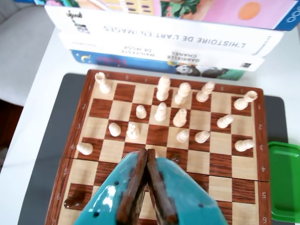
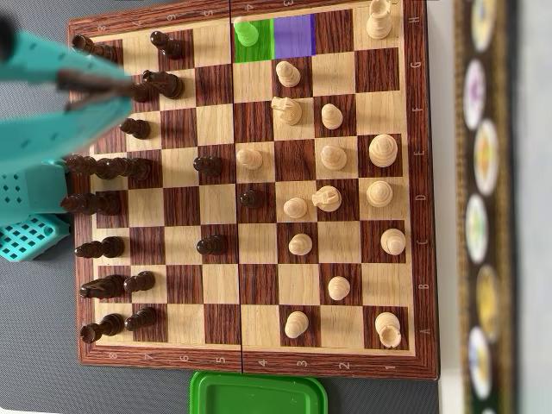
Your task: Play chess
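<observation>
A wooden chessboard (image 1: 220, 164) (image 2: 259, 285) lies under my teal gripper (image 1: 146, 152). Its brown-padded fingers (image 1: 159, 187) are pressed together with nothing between them. In the overhead view the gripper (image 2: 136, 88) hangs over the board's upper left, above the dark pieces (image 2: 112, 167) lined along the left side. Three dark pawns (image 2: 207, 165) stand further toward the middle. The white pieces (image 2: 383, 150) (image 1: 163, 88) are spread over the right half. One pawn (image 2: 247, 34) stands on a green-tinted square at the top edge, beside a purple-tinted square (image 2: 295, 34).
A green tray (image 2: 259, 392) (image 1: 283, 180) lies against the board's side. A stack of books (image 1: 164, 42) (image 2: 483, 207) stands along the white side of the board. A teal mesh part (image 2: 30, 237) of the arm's base is at the left.
</observation>
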Controlling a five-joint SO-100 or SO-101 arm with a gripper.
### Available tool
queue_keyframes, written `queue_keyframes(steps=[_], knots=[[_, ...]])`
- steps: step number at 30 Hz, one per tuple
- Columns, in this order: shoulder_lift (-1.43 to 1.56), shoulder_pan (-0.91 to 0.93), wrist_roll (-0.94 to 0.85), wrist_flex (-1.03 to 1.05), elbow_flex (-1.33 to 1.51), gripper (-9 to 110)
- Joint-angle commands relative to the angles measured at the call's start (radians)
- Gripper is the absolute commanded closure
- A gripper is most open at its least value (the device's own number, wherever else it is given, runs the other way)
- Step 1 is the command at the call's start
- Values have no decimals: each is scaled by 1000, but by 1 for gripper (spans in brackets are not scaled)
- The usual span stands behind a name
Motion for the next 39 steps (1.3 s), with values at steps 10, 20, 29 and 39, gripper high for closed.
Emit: queue_keyframes(steps=[10, 20, 29, 39], knots=[[242, 210, 14, -11, 121, 102], [440, 204, 8, -339, 436, 102], [588, 181, 15, -630, 690, 102], [703, 172, 109, -994, 884, 101]])
